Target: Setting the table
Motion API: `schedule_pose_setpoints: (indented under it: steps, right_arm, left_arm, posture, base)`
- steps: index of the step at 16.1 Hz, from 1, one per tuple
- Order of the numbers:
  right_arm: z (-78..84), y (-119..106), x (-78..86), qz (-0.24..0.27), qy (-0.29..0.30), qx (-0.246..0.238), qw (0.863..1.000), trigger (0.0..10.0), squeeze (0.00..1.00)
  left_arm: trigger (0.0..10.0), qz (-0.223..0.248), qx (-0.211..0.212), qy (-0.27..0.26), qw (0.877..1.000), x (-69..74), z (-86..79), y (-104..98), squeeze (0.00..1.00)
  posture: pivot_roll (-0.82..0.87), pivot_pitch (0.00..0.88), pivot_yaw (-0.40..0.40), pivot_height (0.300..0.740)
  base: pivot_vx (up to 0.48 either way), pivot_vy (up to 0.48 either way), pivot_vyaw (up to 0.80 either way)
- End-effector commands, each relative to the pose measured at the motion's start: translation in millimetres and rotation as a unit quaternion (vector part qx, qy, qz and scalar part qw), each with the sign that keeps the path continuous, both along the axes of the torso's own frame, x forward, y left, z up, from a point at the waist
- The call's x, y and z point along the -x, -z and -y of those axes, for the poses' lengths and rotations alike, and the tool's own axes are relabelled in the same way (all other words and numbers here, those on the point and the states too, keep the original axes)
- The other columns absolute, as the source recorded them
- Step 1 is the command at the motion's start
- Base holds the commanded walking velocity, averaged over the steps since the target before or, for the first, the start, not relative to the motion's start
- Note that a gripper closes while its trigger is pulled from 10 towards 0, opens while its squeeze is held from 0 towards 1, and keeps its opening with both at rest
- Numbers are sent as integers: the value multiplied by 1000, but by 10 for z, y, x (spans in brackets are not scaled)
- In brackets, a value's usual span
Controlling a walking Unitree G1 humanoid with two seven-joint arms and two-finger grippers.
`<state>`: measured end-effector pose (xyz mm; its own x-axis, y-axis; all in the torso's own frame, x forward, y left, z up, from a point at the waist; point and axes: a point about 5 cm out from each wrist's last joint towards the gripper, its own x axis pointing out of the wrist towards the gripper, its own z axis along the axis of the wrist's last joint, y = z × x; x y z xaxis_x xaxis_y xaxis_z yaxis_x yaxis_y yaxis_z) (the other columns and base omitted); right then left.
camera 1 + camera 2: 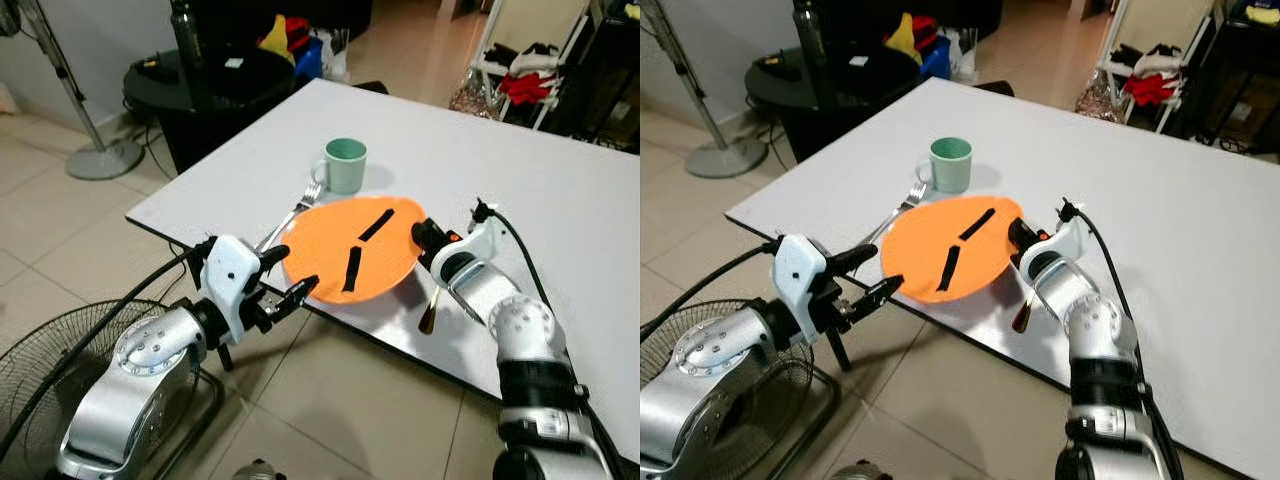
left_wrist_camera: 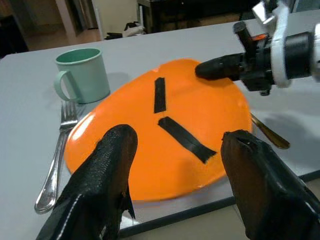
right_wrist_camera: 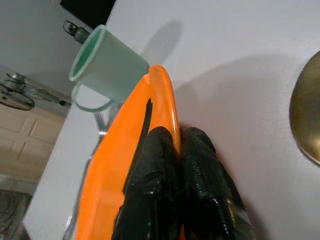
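Round orange plastic plate [image 1: 352, 250], marked with two black tape strips, sits at the near edge of the white table [image 1: 560, 200], between a metal fork [image 1: 290, 215] and a brass-coloured spoon [image 1: 429, 315], its near rim just inside the table edge. Right gripper [image 3: 175, 145] is pinched on the plate's right rim. Left gripper [image 1: 283, 280] hangs spread and empty just off the table edge, facing the near-left rim; judged nearer for any support.
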<state>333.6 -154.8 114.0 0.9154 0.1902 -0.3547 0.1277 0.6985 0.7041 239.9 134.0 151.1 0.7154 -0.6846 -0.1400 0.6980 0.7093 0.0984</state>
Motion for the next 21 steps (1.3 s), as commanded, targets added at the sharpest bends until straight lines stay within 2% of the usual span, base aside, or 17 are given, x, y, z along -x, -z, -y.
schedule_pose_setpoints:
  steps: [1, 4, 5, 6, 7, 8, 9, 15, 17, 18, 20, 21]
  right_arm:
    - [40, 58, -12, -12, 5, 14, 1000, 10000, 0]
    - [68, 152, -22, -25, 12, 19, 999, 10000, 0]
    - [79, 210, -36, -32, 14, 24, 999, 10000, 145]
    - [81, 231, -41, -34, 15, 25, 999, 10000, 145]
    - [90, 278, -49, -40, 15, 29, 999, 10000, 722]
    - [96, 300, -51, -42, 16, 29, 999, 10000, 933]
    - [116, 351, -46, -48, 18, 32, 998, 10000, 1000]
    - [145, 367, -70, -40, 17, 59, 997, 10000, 1000]
    - [197, 247, -113, -9, 8, 100, 995, 10000, 1000]
    - [223, 218, -116, -9, -7, 135, 991, 10000, 1000]
    - [319, 165, -97, -12, -36, 239, 970, 10000, 1000]
    - [350, 143, -88, -10, -38, 262, 964, 10000, 1000]
  left_arm:
    - [10000, 4, -4, 8, 1000, 18, 21, -29, 0]
    - [10000, 5, -4, 11, 1000, 24, 28, -30, 0]
    - [10000, 5, -4, 12, 1000, 23, 32, -31, 0]
    - [10000, 5, -4, 12, 1000, 21, 33, -32, 0]
    - [10000, 6, -4, 12, 1000, 17, 35, -34, 0]
    - [10000, 6, -4, 12, 1000, 16, 36, -35, 0]
    - [10000, 7, -5, 13, 1000, 13, 38, -37, 0]
    - [10000, 9, -5, 13, 1000, 7, 41, -43, 0]
    - [10000, 10, -5, 13, 1000, 5, 42, -46, 0]
    - [10000, 10, -5, 14, 1000, 4, 44, -45, 0]
    - [10000, 11, -5, 15, 1000, -2, 53, -48, 0]
    - [10000, 11, -5, 15, 1000, -2, 53, -47, 0]
  posture:
    - [177, 0, 26, 727]
    - [177, 0, 30, 727]
    - [177, 0, 31, 727]
    - [177, 0, 31, 727]
    - [177, 0, 32, 727]
    - [178, 0, 32, 727]
    - [179, 0, 31, 727]
    - [179, 0, 33, 727]
    - [179, 0, 33, 727]
    - [176, 0, 35, 727]
    - [174, 0, 35, 727]
    - [173, 0, 34, 727]
  base:
    - [0, 0, 0]
    - [0, 0, 0]
    - [0, 0, 0]
    - [0, 0, 0]
    - [0, 0, 0]
    - [0, 0, 0]
    - [0, 0, 0]
    - [0, 0, 0]
    - [0, 0, 0]
    - [0, 0, 0]
    - [0, 0, 0]
    - [0, 0, 0]
